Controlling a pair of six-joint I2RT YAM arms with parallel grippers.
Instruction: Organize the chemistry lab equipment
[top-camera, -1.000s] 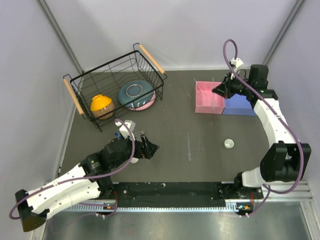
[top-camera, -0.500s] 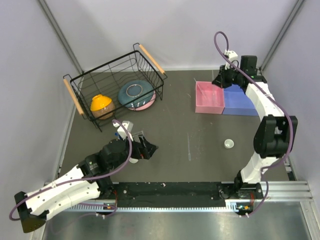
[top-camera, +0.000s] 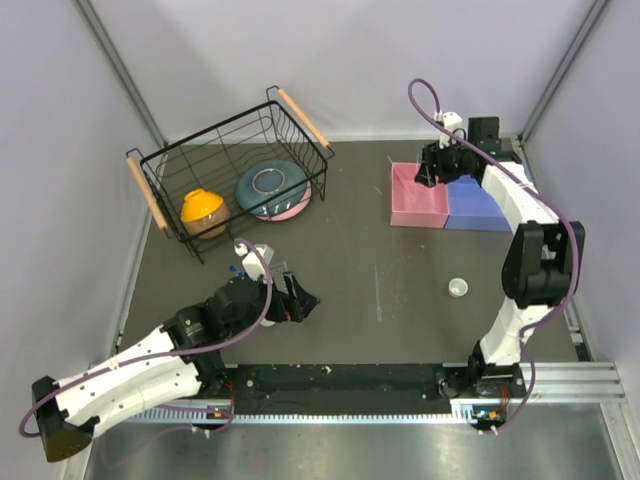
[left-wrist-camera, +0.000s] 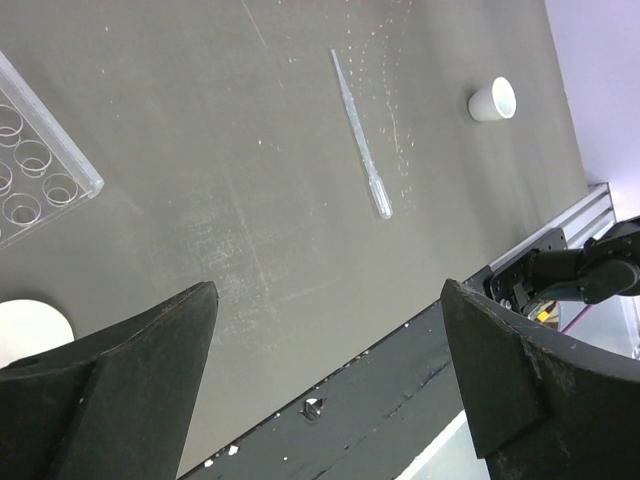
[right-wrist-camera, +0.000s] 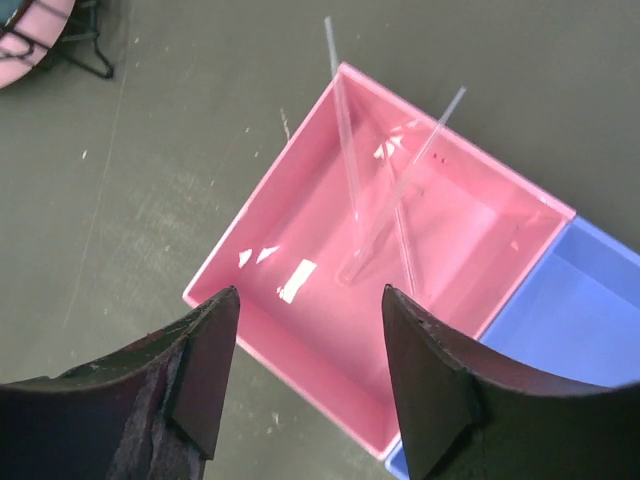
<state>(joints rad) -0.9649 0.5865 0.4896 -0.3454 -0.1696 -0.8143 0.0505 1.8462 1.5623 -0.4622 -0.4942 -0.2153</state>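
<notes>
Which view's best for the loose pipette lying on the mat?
Left wrist: the pipette lies fully in frame, tip to bulb, sharp against the dark mat. Top external shows only a faint pale streak mid-table. Right wrist misses it; it sees other rods in the pink bin.

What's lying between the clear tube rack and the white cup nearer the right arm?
A thin clear rod lies flat there, touching neither rack nor cup; the left wrist view shows it.
</notes>
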